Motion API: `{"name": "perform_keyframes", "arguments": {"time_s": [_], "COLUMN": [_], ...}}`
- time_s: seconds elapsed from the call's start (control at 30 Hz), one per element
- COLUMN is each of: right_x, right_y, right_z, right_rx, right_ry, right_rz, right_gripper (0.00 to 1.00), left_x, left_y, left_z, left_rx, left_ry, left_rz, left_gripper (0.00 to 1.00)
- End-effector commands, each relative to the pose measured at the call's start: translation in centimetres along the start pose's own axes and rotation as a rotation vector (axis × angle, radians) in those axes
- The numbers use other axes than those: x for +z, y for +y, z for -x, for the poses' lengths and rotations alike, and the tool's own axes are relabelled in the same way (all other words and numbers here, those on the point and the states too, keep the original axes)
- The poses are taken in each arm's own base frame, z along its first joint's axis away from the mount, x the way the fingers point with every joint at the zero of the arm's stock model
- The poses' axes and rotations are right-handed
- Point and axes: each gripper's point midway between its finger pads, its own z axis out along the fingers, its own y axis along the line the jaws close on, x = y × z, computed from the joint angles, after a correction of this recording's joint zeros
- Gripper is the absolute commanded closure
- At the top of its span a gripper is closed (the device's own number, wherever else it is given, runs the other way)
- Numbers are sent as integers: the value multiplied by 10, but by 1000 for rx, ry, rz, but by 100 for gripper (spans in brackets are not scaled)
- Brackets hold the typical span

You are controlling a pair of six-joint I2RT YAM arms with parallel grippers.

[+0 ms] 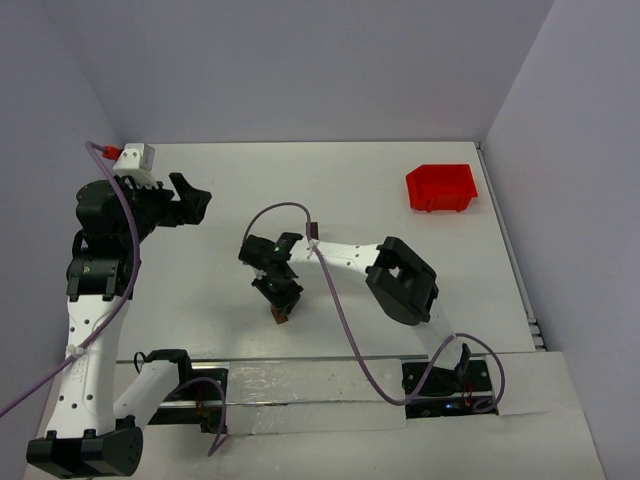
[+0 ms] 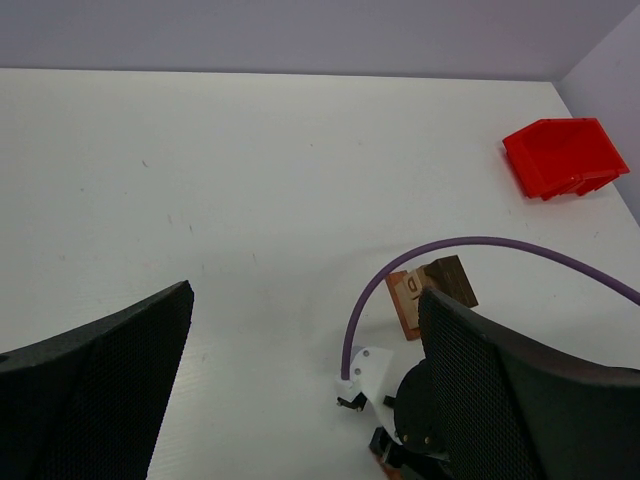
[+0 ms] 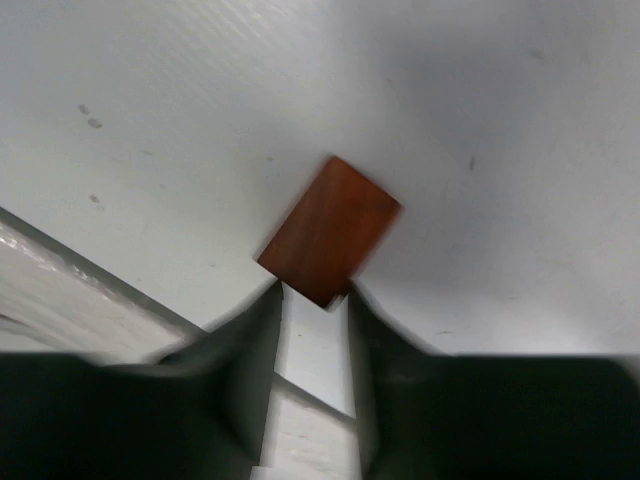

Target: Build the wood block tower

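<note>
My right gripper (image 3: 313, 292) pinching near end of red-brown block (image 3: 330, 230), likely, view blurred, to lift for stacking. Left gripper (image 2: 305, 300) spread wide, idle far left.

Top external: fixed high above and behind both arm bases, facing forward and down, far enough back to take in the whole white table (image 1: 330, 190) and the red bin (image 1: 441, 187) at far right.

Left wrist: raised over the table's left part, looking across and down toward the far right between the fingers of the left gripper (image 2: 305, 295); shares the red bin (image 2: 563, 157) with the top view.

Right wrist: very close above the table, looking down past the right gripper (image 3: 313, 292) at a reddish-brown block (image 3: 330, 230); shares that block (image 1: 281, 317) with the top view, there tiny.
</note>
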Motion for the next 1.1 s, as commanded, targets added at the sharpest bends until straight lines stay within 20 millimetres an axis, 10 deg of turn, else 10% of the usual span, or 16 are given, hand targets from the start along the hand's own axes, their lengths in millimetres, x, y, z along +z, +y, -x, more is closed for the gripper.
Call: {"name": "perform_keyframes", "arguments": {"time_s": [0.0,0.5,1.07], "right_x": [-6,-2,-1], "right_y": [7,10,26], "right_z": [24,36,48], "right_rx": [-78,-25,-40], "right_ry": [-76,-61,-63], "right_rz": [3,-14,19], "right_gripper": [78,42,39], "left_x": [-6,-7,-7], "left_y": [-3,-3,-5], "left_z": [22,22,22], "left_rx": [37,50,60], "left_ry": [-65,-66,-65], "left_rz": [-5,-6,-16], "left_gripper": [1,1,1]}}
